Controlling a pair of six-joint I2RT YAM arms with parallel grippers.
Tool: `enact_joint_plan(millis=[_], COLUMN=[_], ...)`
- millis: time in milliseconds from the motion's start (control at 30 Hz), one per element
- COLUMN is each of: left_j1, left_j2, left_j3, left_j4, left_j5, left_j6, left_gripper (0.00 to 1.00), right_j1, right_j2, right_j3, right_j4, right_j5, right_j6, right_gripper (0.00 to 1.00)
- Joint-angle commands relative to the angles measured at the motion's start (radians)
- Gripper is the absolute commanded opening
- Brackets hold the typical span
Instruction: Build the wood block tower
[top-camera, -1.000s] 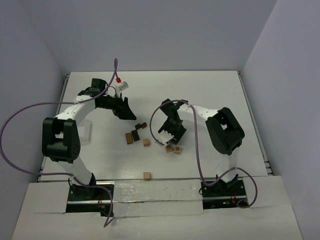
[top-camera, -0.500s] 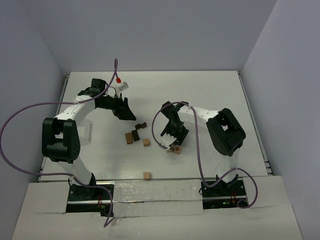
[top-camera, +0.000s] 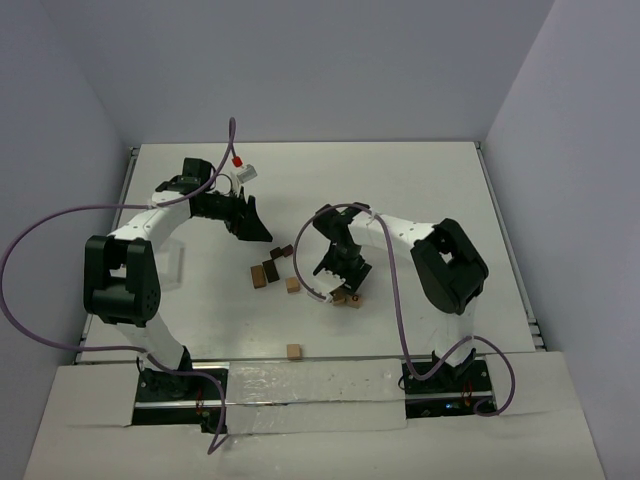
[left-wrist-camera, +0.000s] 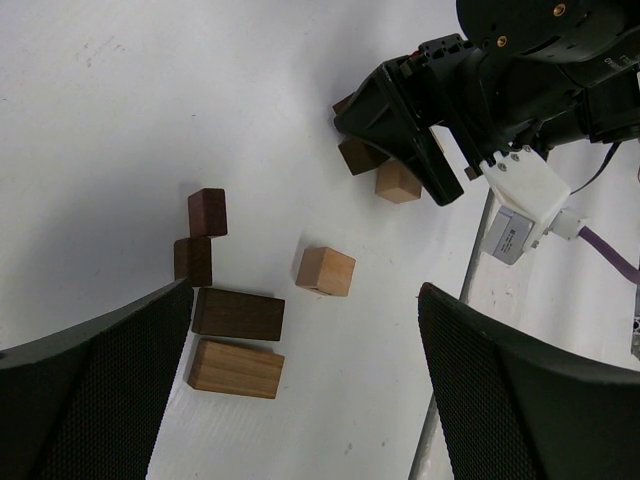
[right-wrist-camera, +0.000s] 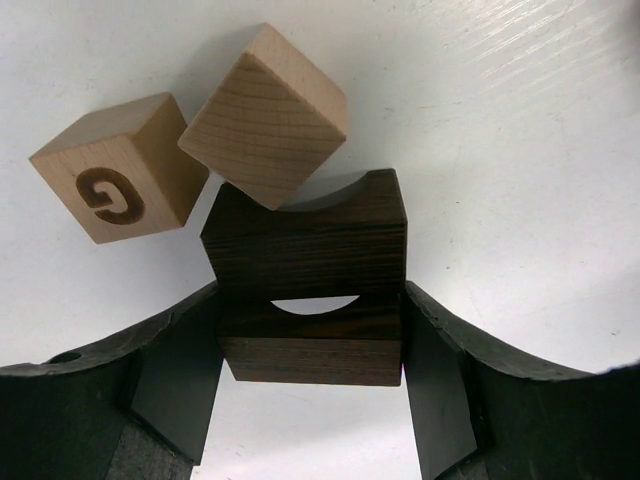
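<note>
Barely begun, by the look of things: across the table (top-camera: 420, 190) no stack anywhere in the top view, only loose blocks (top-camera: 292, 284) lying flat. Nearly all of the gathering and stacking left to do.

Left gripper (top-camera: 255, 222): spread as wide as can be, gripping nothing, hovering near the main cluster (top-camera: 272, 268) of five. Right gripper (top-camera: 342, 283): about three-quarters open, a dark arch block (right-wrist-camera: 312, 345) between its fingers, low over the table just beside a plain tan cube (right-wrist-camera: 265, 115) and a G cube (right-wrist-camera: 115, 180). Possibly a first placement. Well apart from all this, near the front edge, a lone tan cube (top-camera: 294, 351).

Materials next. Table: matte white, faintly brushed. Fingers (right-wrist-camera: 170, 370): finely ribbed black plastic, gently curved. Blocks: solid wood, visible grain, crisp edges, no obvious gloss. In the cluster, a dark bar (left-wrist-camera: 238, 313) and a tan bar (left-wrist-camera: 235, 368) side by side, touching or nearly so; two dark cubes (left-wrist-camera: 207, 212) corner to corner; a tan cube (left-wrist-camera: 325, 271) slightly apart. Arch block: deep brown, streaky grain, curved notches; one piece or two stacked, cannot tell. Plain tan cube: turned on the diagonal, one corner against the arch block's far edge. G cube: pale, touching its neighbour, letter burnt in dark brown.
</note>
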Motion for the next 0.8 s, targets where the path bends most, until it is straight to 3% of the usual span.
enact_joint_plan(millis=[0, 33, 133, 367, 467, 633, 767], left_j1=[0.008, 0.008, 0.008, 0.009, 0.011, 0.021, 0.034], left_j2=[-0.055, -0.055, -0.06, -0.072, -0.092, -0.128, -0.167], left_j3=[-0.005, -0.005, -0.013, -0.015, -0.029, -0.061, -0.091], left_j4=[0.001, 0.003, 0.008, 0.007, 0.008, 0.064, 0.118], left_j5=[0.041, 0.041, 0.045, 0.039, 0.033, 0.012, -0.013], left_j6=[0.026, 0.024, 0.019, 0.015, 0.016, -0.039, -0.096], left_gripper=[0.99, 0.99, 0.99, 0.99, 0.99, 0.99, 0.99], right_j1=[0.006, 0.007, 0.004, 0.002, -0.023, -0.089, -0.127], right_j2=[-0.029, -0.035, -0.074, -0.179, -0.219, -0.281, -0.345], right_j3=[0.022, 0.021, 0.003, -0.038, 0.062, 0.197, 0.117], right_j4=[-0.052, -0.053, -0.054, -0.037, -0.067, 0.032, 0.216], right_j5=[-0.018, -0.018, -0.007, -0.007, -0.124, -0.271, -0.172], right_j6=[0.041, 0.049, 0.078, 0.102, 0.256, 0.962, 1.418], right_gripper=[0.72, 0.74, 0.99, 1.0, 1.0, 1.0, 1.0])
